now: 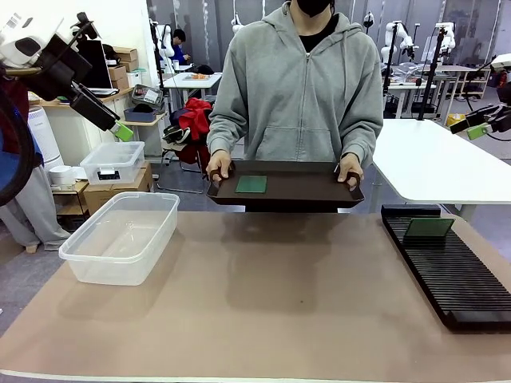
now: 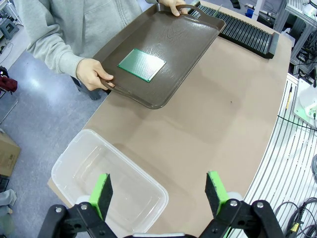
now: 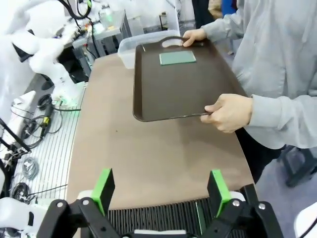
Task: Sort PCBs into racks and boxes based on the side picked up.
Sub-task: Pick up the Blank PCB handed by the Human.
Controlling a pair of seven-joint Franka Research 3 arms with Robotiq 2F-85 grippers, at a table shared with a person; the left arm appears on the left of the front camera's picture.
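Note:
A person across the table holds a dark brown tray [image 1: 303, 190] [image 2: 171, 54] [image 3: 178, 89] by both handles. One squarish green PCB [image 1: 251, 184] [image 2: 141, 64] [image 3: 177, 58] lies flat on it. A second green PCB [image 1: 429, 228] stands in the far end of the black slotted rack [image 1: 451, 275] [image 2: 245, 35] [image 3: 158, 219] on the right. The clear box [image 1: 120, 237] [image 2: 106, 181] [image 3: 143, 42] sits on the left with nothing in it. My left gripper [image 1: 121, 130] [image 2: 159, 193] hangs open above the box. High over the rack, my right gripper [image 1: 477, 129] [image 3: 161, 188] is open too.
A brown mat [image 1: 271, 303] covers the table between box and rack. A smaller lidded clear container [image 1: 112, 163] sits on cardboard boxes beyond the table's left side. A white table [image 1: 447, 163] stands at the back right.

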